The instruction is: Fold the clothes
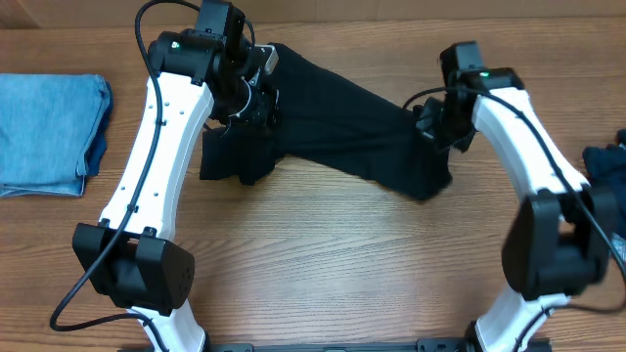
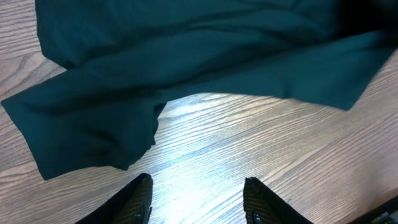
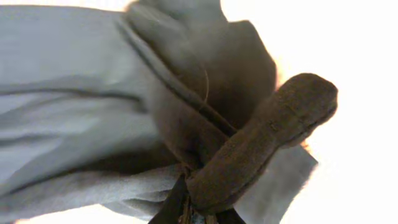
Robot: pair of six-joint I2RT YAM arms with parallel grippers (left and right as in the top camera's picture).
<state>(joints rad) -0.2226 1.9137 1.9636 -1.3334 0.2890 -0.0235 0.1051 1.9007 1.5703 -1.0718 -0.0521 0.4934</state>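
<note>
Nearby, folded denim (image 1: pixel 49 132) beside black garment (image 1: pixel 342 127) — left tool (image 2: pixel 198 196) apart; right tool (image 1: pixel 435 122) seemingly clamped on garment.

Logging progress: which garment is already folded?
The light blue denim garment at the left edge, a flat squared stack. The black cloth garment lies spread out; the dark blue garment, right edge, looks bunched.

We took this for a robotics lab bench rather than a home. Two white machine arms, the left arm (image 1: pixel 161 147) and the right arm (image 1: pixel 528 137), rose from the near edge of a wood-grain surface (image 1: pixel 323 254), with black cables (image 1: pixel 59 311) looping off them. Test clothes lay about: a dark garment (image 1: pixel 342 127), a folded blue cloth (image 1: pixel 49 132), and another dark cloth (image 1: pixel 606 161) at the right edge.
</note>
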